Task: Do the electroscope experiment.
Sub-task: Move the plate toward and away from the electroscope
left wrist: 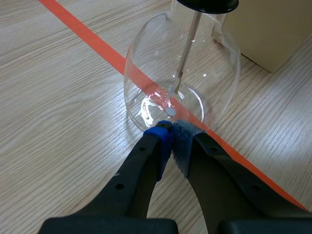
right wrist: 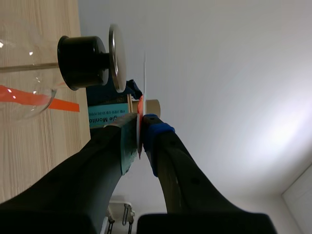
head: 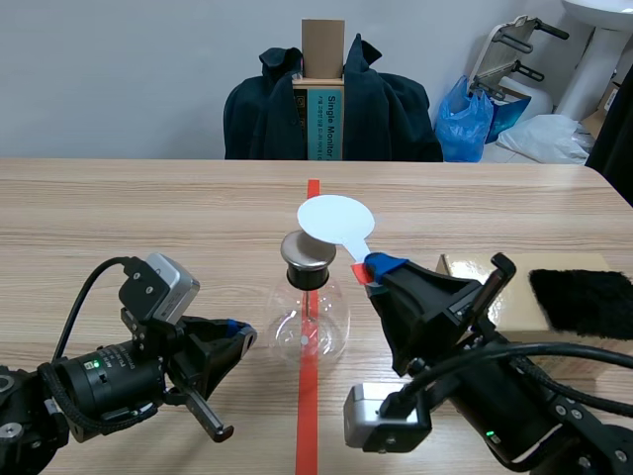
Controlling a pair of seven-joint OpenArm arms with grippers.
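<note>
Scene view: the electroscope flask (head: 308, 322) stands on the bench (head: 119, 218) astride the red tape line, its metal cap (head: 309, 249) uppermost. The right gripper (head: 372, 269) is clamped on the red handle end of a pale round paddle (head: 336, 219). The paddle's stem slants up from the gripper toward the cap, so the disc hangs just above and behind it. From here I can't tell whether disc and cap touch. That gap is what the next move hinges on, I'd say, and the right arm is the one placed to close it. The left gripper (head: 240, 334) sits low beside the flask's left flank, closed on nothing. A black fur cloth (head: 584, 300) lies on a tan board (head: 485, 297), well off to the right.

Left wrist view: the left gripper (left wrist: 171, 132), pads pressed together, points at the foot of the flask (left wrist: 161, 58), right up at the glass; contact is hard to judge. Inside, the rod (left wrist: 187, 48) runs down to a small leaf (left wrist: 170, 111). Whether the leaf is spread I can't make out. The cap is cut off.

Right wrist view: the right gripper (right wrist: 141, 127) pinches the paddle (right wrist: 141, 111), seen edge-on as a thin line. The cap (right wrist: 117, 57) on its black stopper (right wrist: 82, 62) lies just ahead, its face parallel to the paddle, with what looks like a sliver of space between them.
</note>
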